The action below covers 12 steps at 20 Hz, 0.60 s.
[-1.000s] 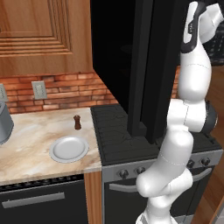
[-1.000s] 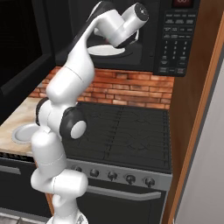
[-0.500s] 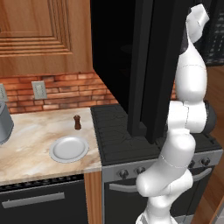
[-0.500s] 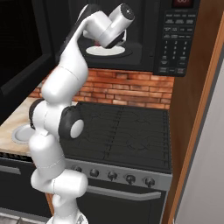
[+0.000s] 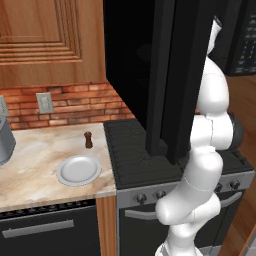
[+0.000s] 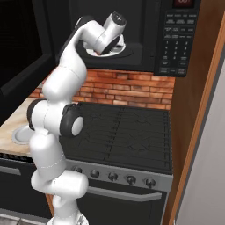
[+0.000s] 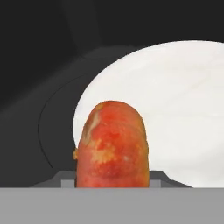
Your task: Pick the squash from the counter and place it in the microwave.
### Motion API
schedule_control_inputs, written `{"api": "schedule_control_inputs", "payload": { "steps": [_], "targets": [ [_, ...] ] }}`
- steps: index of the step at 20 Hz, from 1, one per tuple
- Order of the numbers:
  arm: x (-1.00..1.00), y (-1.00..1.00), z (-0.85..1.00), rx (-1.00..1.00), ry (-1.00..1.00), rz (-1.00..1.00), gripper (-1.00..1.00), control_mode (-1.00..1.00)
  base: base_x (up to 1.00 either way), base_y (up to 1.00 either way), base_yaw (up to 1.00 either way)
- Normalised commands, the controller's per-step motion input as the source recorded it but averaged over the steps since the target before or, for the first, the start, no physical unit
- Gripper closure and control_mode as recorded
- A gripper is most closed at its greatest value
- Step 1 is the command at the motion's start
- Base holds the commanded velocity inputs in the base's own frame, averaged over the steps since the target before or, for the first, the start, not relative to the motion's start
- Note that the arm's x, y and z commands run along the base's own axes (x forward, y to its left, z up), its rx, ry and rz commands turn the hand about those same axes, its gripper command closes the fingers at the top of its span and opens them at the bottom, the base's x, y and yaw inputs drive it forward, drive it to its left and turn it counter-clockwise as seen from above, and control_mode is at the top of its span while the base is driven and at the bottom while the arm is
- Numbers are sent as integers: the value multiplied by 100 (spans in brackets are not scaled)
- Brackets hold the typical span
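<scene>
The squash [image 7: 112,144] sits held between the fingers [image 6: 107,49], which are closed on it inside the open microwave [image 6: 145,37], poised over the near edge of a white plate [image 7: 183,109]. Whether the squash touches the plate cannot be told.

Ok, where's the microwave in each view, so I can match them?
Left base view: microwave top centre, tall black door swung open toward the camera.
Right base view: across the top, button panel at right.
Hand view: its dark cavity behind the squash.
Shared landmark: the white plate inside, in right base and hand views.
</scene>
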Motion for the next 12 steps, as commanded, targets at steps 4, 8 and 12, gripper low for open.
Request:
{"api": "schedule_control_inputs", "payload": {
  "steps": [4,8,12],
  "targets": [
    [36,0,0,-10,0,0,100,-100,0,0,0],
    [14,-6,0,-6,0,0,100,-100,0,0,0],
    [5,-3,0,-3,0,0,100,-100,0,0,0]
  ]
}}
